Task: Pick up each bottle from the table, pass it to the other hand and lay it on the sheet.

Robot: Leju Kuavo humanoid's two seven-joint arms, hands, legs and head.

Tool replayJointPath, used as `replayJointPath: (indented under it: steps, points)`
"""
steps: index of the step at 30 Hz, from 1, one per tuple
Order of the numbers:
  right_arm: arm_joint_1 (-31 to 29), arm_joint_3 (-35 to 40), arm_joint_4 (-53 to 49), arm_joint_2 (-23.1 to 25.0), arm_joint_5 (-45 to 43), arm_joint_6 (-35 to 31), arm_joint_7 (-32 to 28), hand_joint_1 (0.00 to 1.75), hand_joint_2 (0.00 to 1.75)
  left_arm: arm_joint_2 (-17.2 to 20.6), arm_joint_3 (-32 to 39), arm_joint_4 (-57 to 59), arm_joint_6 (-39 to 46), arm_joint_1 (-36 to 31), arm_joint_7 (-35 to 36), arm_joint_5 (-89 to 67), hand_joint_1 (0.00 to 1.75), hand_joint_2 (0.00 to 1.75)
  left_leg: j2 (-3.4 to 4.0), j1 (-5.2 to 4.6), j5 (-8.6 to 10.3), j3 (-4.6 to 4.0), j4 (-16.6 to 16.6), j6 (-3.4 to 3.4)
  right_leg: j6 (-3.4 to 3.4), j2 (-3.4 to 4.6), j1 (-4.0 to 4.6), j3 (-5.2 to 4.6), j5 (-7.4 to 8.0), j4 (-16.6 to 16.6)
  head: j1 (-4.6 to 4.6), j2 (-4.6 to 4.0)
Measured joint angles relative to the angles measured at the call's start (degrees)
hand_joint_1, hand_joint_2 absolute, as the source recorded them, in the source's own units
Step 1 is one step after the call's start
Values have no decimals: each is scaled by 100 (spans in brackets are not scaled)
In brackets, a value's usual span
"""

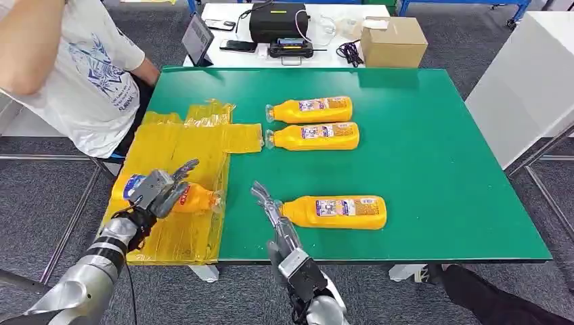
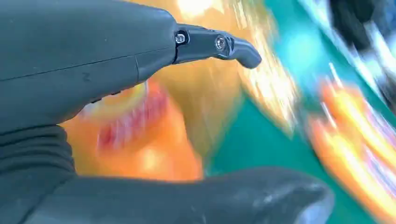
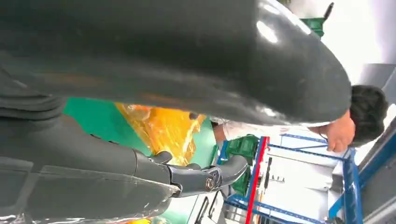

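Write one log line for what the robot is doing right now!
left hand: hovers over orange plastic bottle on yellow plastic sheet | right hand: open, empty | three orange bottles on green table

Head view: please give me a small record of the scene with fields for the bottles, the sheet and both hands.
bottles on table: three, lying on the green table; far bottle, middle bottle, near bottle
bottle on sheet: one, lying on the yellow sheet
left hand: over the bottle on the sheet; grip unclear
right hand: holds nothing, fingers beside the near bottle's cap end
person: at the table's far left corner
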Motion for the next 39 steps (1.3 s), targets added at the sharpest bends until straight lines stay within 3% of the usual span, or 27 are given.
replayJointPath:
  steps: [1, 2, 6, 10, 13, 18, 22, 26, 30, 39]
  points:
    - [-7, 11, 11, -2, 76, -39, 35, 0, 0, -76, 2, -37, 762, 28, -30, 45, 0, 175, 6, 0, 0, -5, 0, -1, -2, 2, 0, -8, 4, 0, 4, 0]
    - [-15, 20, 30, -4, 155, -112, 59, 0, 175, -156, 15, -104, 1470, 92, -218, 180, 0, 175, 18, 0, 1, -16, 1, 0, -15, 3, 2, -27, 15, 0, 0, 0]
    - [-30, 0, 138, -7, 390, -431, 183, 0, 175, -418, 96, -644, 2626, 308, -978, 779, 0, 175, 24, 0, 13, -48, 3, 3, -12, 3, 2, -53, 17, 1, 2, 0]
    - [-119, -152, 160, -149, 1243, -1128, 630, 0, 175, -522, -208, -2199, 3612, 987, -1028, 1915, 0, 175, 44, -2, 5, -57, 4, -2, -11, 24, -1, -73, 18, 2, -2, 0]
    - [-274, -440, 157, -396, 1715, -1265, 892, 0, 175, -575, -621, -3409, 4027, 1443, -1028, 2004, 0, 175, 19, -3, 5, -73, 6, 0, -9, 13, -1, -75, 14, -3, 2, 0]
    - [-334, -706, 162, -501, 1897, -1123, 977, 0, 175, -927, -715, -5190, 4083, 1984, -1028, 1434, 0, 175, 28, -4, -1, -86, 6, 2, -9, 17, -2, -88, 14, -5, 4, 0]
    - [-395, -739, 203, -553, 2132, -1178, 1111, 0, 175, -1021, -912, -5949, 4083, 2220, -1028, 1662, 0, 175, 31, -2, -5, -84, 6, 1, -9, 17, 1, -92, 14, -6, 2, 0]
    - [-427, -916, 201, -927, 2271, -1011, 1712, 0, 175, -991, -1169, -6098, 3829, 2482, -1025, 3030, 0, 175, 30, -2, -3, -84, 5, 2, -10, 17, 1, -90, 14, -6, 0, 0]
    - [-481, -1332, 168, -1433, 2455, -362, 2130, 0, 175, -947, -1313, -6109, 3542, 2774, -1025, 3191, 0, 175, 27, -12, -2, -87, 6, 4, -8, 16, -9, -89, 15, -6, 2, 0]
    - [-513, -1541, 175, -2220, 2033, 582, 2271, 0, 175, -958, -1423, -5996, 3168, 3054, -1027, 3084, 0, 175, 28, -13, -6, -89, 8, 7, -5, 17, -11, -95, 14, -9, -4, 0]
